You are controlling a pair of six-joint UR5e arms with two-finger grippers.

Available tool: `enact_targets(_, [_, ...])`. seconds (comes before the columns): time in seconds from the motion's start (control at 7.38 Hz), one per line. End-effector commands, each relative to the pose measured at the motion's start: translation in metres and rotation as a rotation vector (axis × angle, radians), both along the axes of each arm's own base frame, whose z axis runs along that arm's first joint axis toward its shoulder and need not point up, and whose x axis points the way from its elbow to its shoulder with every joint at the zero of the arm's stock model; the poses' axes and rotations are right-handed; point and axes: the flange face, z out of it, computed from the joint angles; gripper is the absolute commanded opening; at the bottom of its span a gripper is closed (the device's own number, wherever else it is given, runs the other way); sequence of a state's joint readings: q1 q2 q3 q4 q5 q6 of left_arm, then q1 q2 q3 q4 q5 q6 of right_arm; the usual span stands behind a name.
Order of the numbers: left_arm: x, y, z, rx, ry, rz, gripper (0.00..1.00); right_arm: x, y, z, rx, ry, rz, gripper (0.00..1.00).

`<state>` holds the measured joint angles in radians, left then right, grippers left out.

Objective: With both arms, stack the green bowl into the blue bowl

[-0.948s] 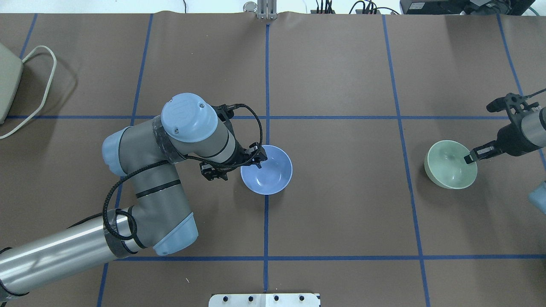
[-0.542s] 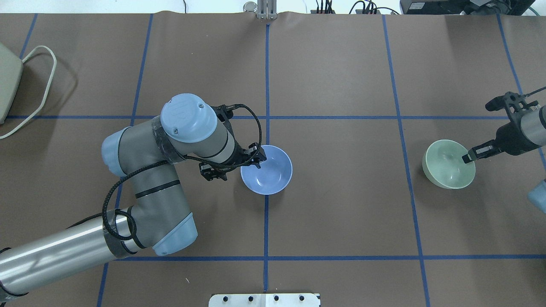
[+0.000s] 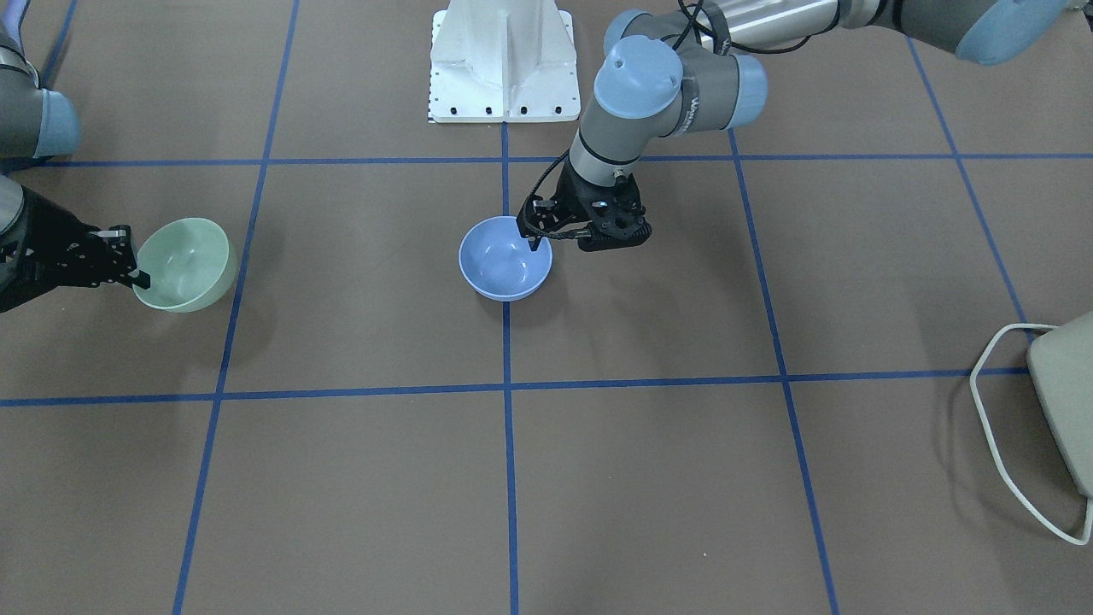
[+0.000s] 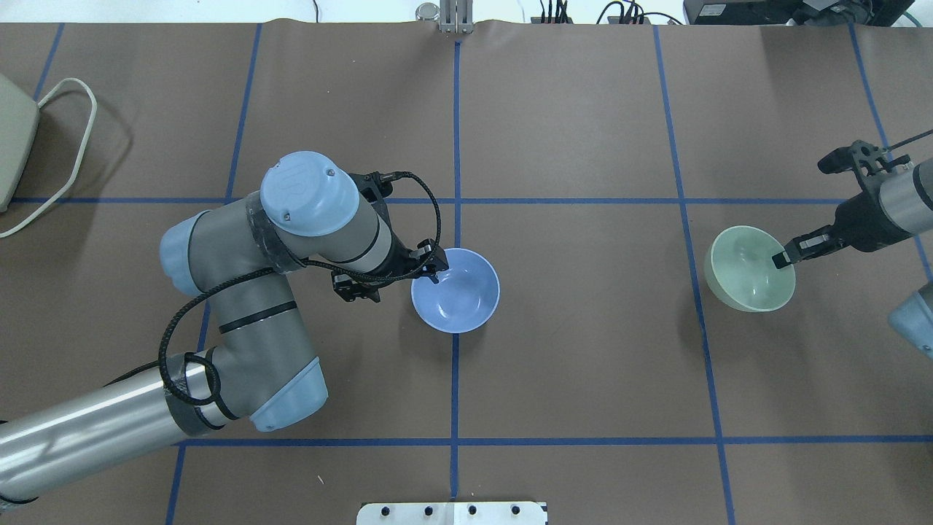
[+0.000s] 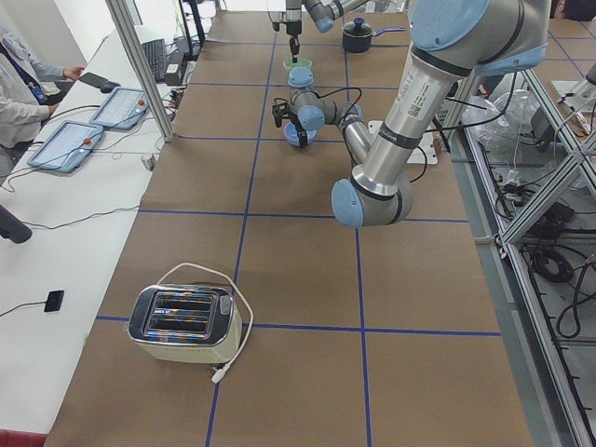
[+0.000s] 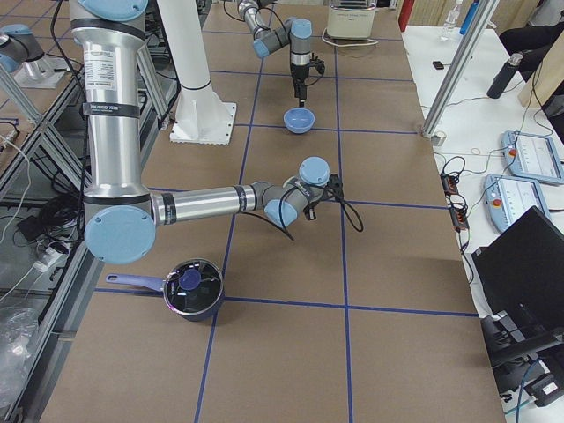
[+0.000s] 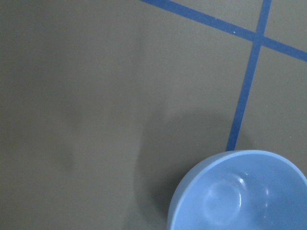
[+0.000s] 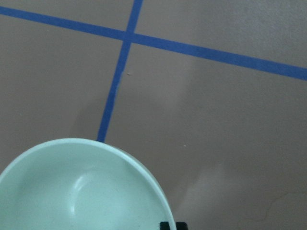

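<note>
The blue bowl (image 4: 455, 290) stands upright on the table's centre line; it also shows in the front view (image 3: 505, 258) and the left wrist view (image 7: 240, 196). My left gripper (image 4: 434, 270) hangs just above the bowl's left rim, apart from it, and looks open and empty. The green bowl (image 4: 749, 268) is at the right, tilted a little, also in the front view (image 3: 184, 263) and the right wrist view (image 8: 81, 191). My right gripper (image 4: 783, 259) is shut on its right rim; one fingertip (image 8: 172, 225) shows at the rim.
A toaster (image 5: 182, 321) with a white cord sits at the table's left end (image 4: 11, 138). A dark pot with a lid (image 6: 192, 286) stands at the right end near the robot. The white pedestal base (image 3: 502, 60) is at the robot's side.
My right gripper has moved the green bowl leftward, toward the centre. My left arm has drawn back a little from the blue bowl, which has stayed in place.
</note>
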<state>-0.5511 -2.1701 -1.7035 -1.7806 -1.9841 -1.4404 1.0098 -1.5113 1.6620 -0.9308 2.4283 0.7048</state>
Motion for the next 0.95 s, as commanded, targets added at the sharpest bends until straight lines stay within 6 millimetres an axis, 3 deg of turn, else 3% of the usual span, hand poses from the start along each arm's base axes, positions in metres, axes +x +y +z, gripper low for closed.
enact_targets(0.0, [-0.038,-0.015,0.017,0.046,0.004,0.045,0.97,-0.032,-0.012,-0.077,-0.055,-0.018,0.008,0.00])
enact_targets(0.14, [-0.058,-0.019,0.033,0.079,-0.005,0.066,0.97,-0.059,-0.017,-0.123,-0.091,-0.019,0.018,0.00])
enact_targets(0.27, [-0.081,-0.016,0.053,0.136,-0.022,0.093,0.97,-0.100,-0.007,-0.161,-0.141,-0.025,0.030,0.00])
enact_targets(0.54, [-0.133,-0.012,0.102,0.238,-0.074,0.141,0.97,-0.158,0.015,-0.215,-0.173,-0.049,0.055,0.00])
enact_targets(0.81, [-0.167,-0.004,0.157,0.296,-0.069,0.141,0.97,-0.200,0.024,-0.262,-0.176,-0.007,0.090,0.00])
